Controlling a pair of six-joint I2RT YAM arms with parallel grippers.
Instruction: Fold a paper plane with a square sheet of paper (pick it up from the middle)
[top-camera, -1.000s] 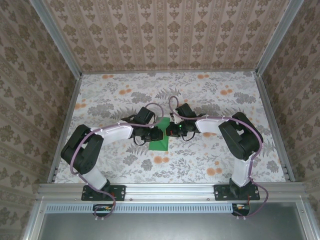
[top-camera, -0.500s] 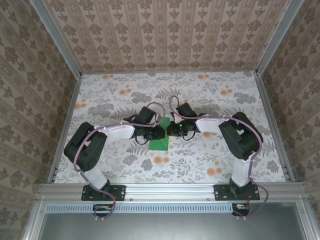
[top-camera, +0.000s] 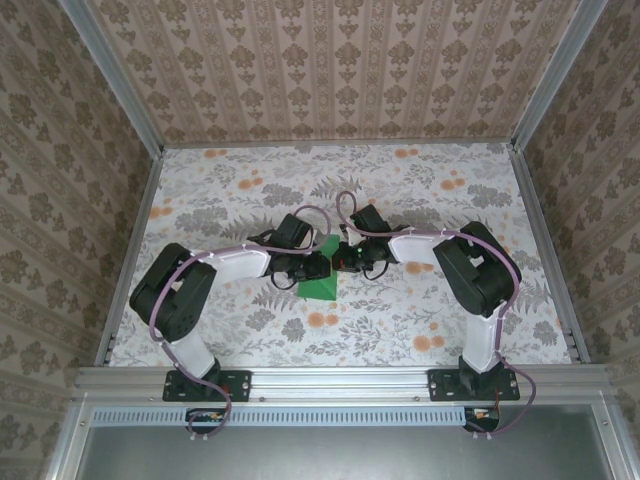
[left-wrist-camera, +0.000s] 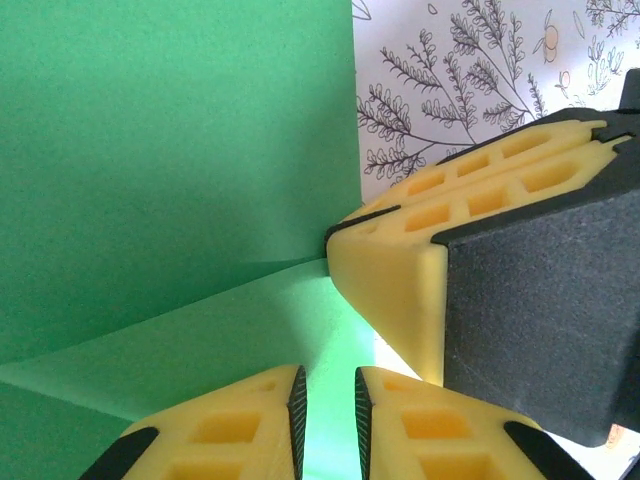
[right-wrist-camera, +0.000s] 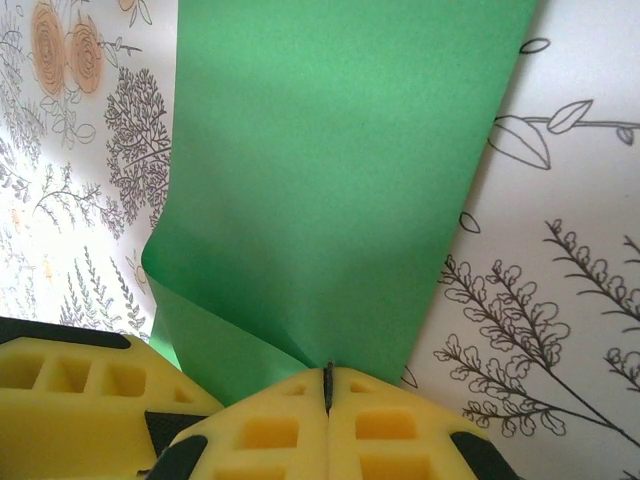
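At the near edge, an aluminium rail (top-camera: 340, 382) carries both arm bases. The left arm (top-camera: 215, 268) and right arm (top-camera: 440, 250) bend inward and meet over mid-table.

Left gripper (left-wrist-camera: 328, 425): pads a little apart, with a narrow slit and green showing through it. A raised flap of paper slopes down toward that slit. My reading is that the pads are not clamped on it, though the lowest part of the slit is out of frame.

Right gripper (right-wrist-camera: 328, 375): pads pressed together, the seam a hairline, pinching the edge of the square sheet of paper (top-camera: 318, 288). The paper puckers into a soft bend just left of the pinch. In the left wrist view, this gripper's tip sits on the sheet's right edge, just where a crease line begins.

Sheet position: table centre, between the two grippers, part lying on the surface and part lifted. From above it reads as a green oblong with a small peak at its far end.

Progress, as a judgement: early.
- The sheet is in hand and one bend or crease is under way.
- Nothing dart-shaped yet, no sharp nose, no long centre crease that I can make out.
- Most of the folding is left to do.

Beyond the grippers, the table (top-camera: 430, 200) is covered in a pale floral print of grey ferns and orange blossoms. Metal frame posts (top-camera: 120, 90) stand at the corners. The walls (top-camera: 330, 70) are papered in beige damask stripes on three sides.
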